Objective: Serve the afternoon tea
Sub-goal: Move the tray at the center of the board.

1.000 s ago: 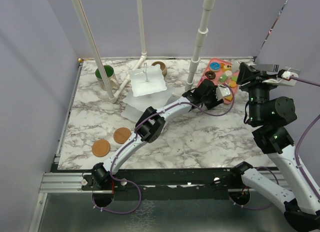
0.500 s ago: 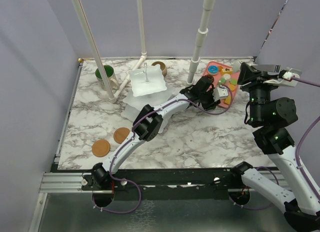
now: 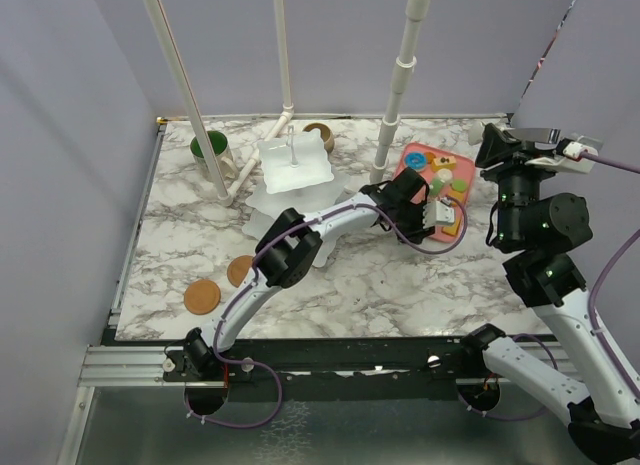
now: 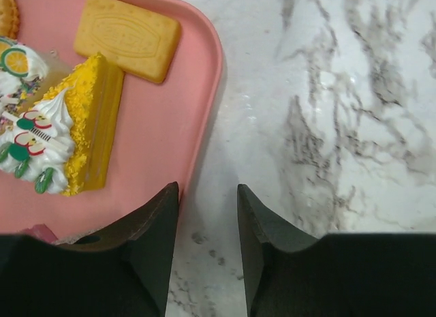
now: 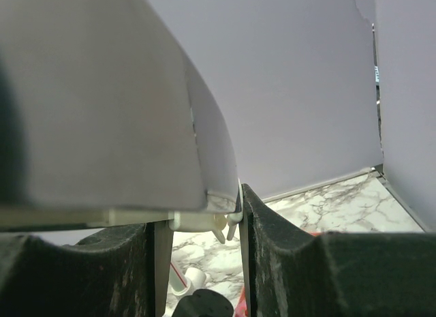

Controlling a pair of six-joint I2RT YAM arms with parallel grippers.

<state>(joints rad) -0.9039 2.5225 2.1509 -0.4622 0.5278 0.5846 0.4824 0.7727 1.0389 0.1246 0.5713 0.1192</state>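
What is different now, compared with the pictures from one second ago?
The left gripper, its jaws astride the pink tray rim, dragged the tray and its toy pastries toward the near edge. The right gripper, three-tier stand, green-lined mug and tan mug stayed put.

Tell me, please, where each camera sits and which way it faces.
Top camera: above and behind the arms, looking down on the marble table; left arm and right arm show.
Left wrist camera: low over the table, looking down at a slant at the rim of the pink tray, a cake slice and a biscuit; its two dark fingers show.
Right wrist camera: held high, looking level at the purple wall; its fingers and blurred grey tongs show.
Top and left wrist views share the tray and table.
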